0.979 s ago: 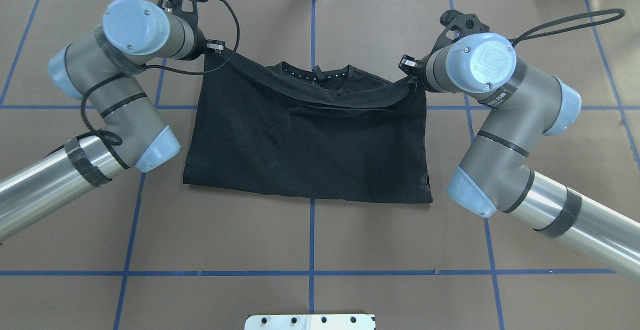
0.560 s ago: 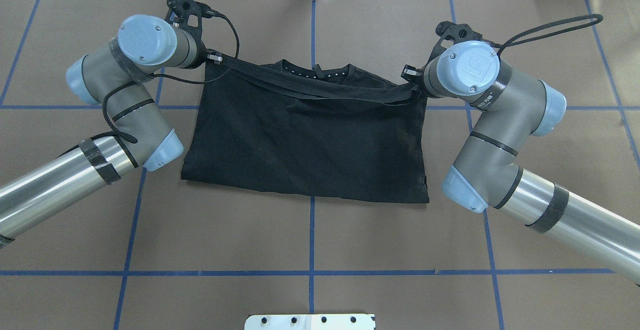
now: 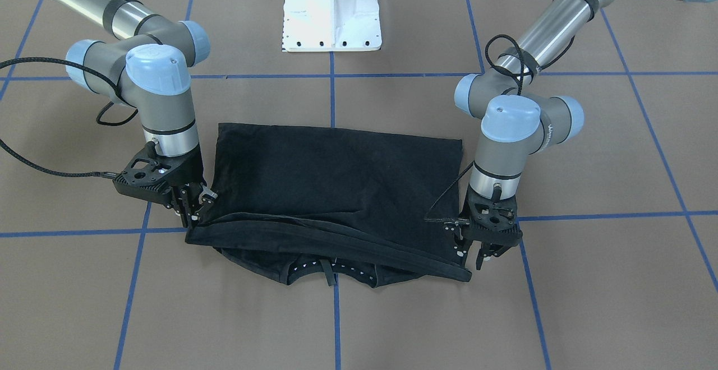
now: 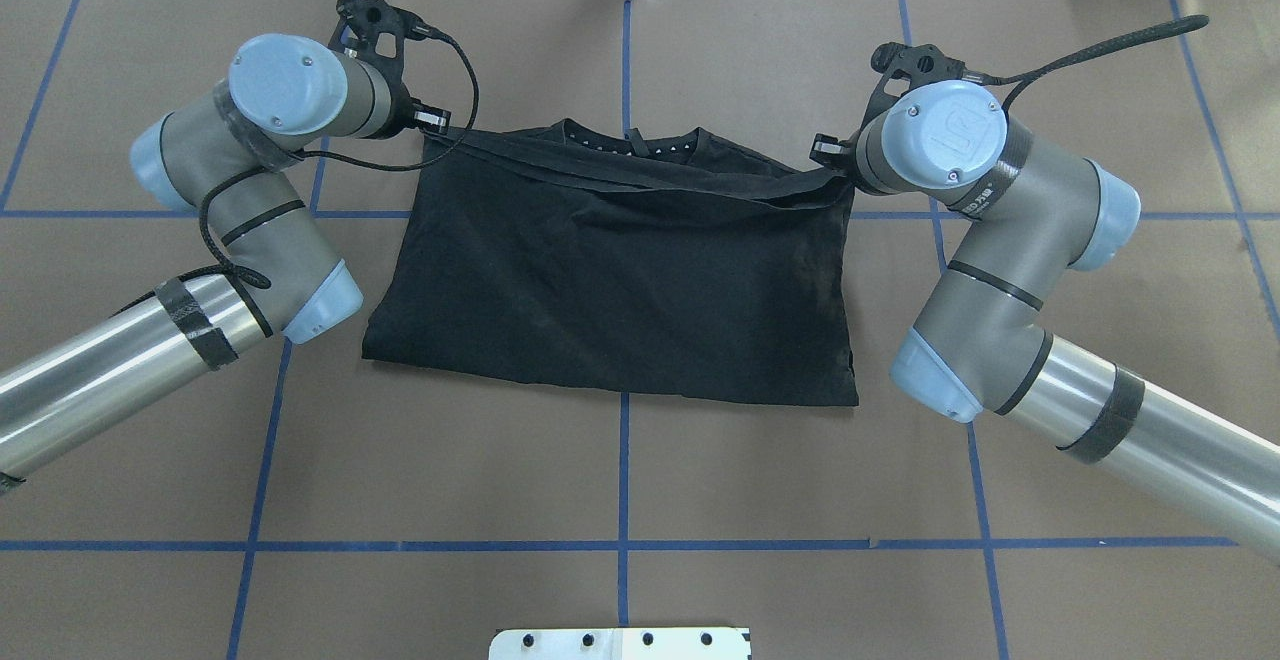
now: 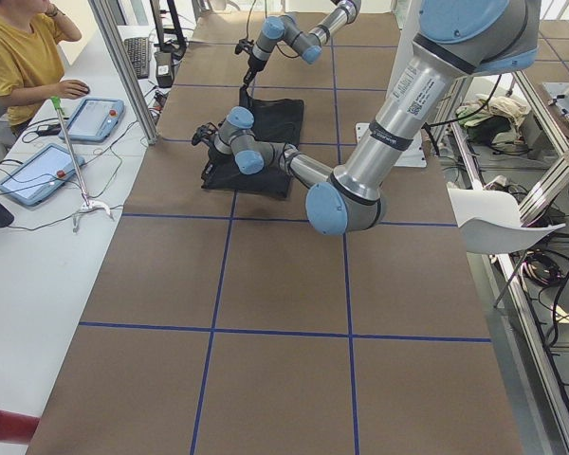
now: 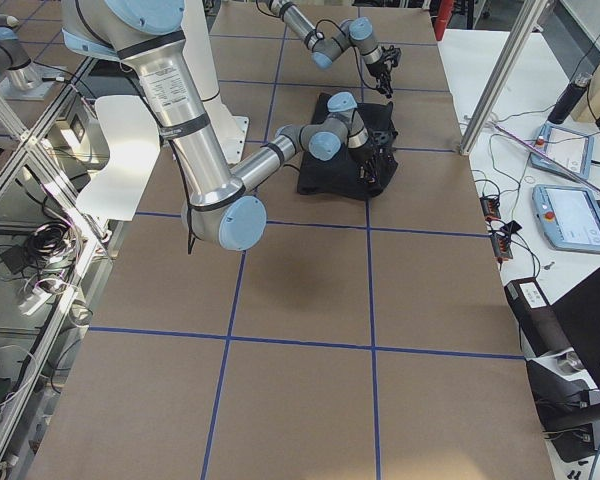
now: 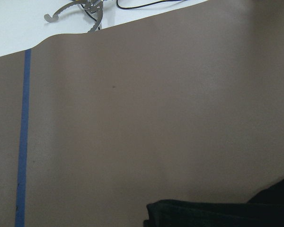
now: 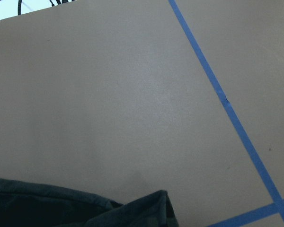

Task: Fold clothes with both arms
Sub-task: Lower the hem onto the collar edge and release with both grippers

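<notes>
The black T-shirt [image 3: 336, 174] lies on the brown table, plain back up, folded in half so its hem runs just short of the collar [image 3: 331, 272]. It also shows in the overhead view [image 4: 620, 280]. My left gripper [image 3: 475, 258] is starting to open at one end of the hem, low over the table. My right gripper [image 3: 193, 213] is starting to open at the other end. The hem hangs as a slack band between them. In the overhead view the left gripper [image 4: 425, 125] and right gripper [image 4: 825, 155] are mostly hidden under their wrists. The wrist views show only black cloth edges [image 7: 217, 213] [image 8: 85, 208], no fingers.
The white pedestal base [image 3: 331, 11] stands behind the shirt. Blue tape lines [image 4: 622, 460] grid the table. A seated operator in yellow [image 5: 14, 57] and tablets [image 6: 570, 215] are beyond the table's far edge. A white chair [image 6: 130, 140] stands beside the robot.
Both grippers have carried the hem a little farther toward the collar and lower. The hem band now sags closer to the shirt. The shirt's near fold edge slid slightly away from the robot.
</notes>
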You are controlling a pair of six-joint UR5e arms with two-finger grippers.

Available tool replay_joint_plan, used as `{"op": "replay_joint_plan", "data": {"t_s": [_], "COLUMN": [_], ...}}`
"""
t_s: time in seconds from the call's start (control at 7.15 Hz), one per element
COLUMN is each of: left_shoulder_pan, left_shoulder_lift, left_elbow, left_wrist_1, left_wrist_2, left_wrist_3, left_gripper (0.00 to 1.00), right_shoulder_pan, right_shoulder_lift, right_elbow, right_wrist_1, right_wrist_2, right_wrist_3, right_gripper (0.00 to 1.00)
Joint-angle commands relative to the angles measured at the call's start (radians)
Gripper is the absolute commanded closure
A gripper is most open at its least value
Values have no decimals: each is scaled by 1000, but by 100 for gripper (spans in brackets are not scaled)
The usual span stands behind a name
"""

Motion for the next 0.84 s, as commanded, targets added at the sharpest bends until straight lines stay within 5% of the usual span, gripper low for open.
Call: {"op": "replay_joint_plan", "data": {"t_s": [0.0, 0.14, 0.42, 0.7], "left_shoulder_pan": [-3, -6, 7, 82], "left_shoulder_lift": [59, 113, 261, 387], "left_elbow": [-74, -159, -341, -442], "left_wrist_1": [-72, -78, -83, -115], "left_wrist_2": [-50, -169, -197, -191], "left_wrist_3": [34, 67, 48, -55], "left_gripper": [0, 0, 0, 0], "right_shoulder_pan": [55, 91, 91, 85], "right_shoulder_lift": [-3, -21, -115, -120], "right_elbow": [11, 43, 170, 195], "right_wrist_1": [-1, 0, 2, 2], "right_wrist_2": [86, 167, 186, 183], "right_wrist_3": [-130, -166, -215, -197], "right_gripper": [0, 0, 0, 0]}}
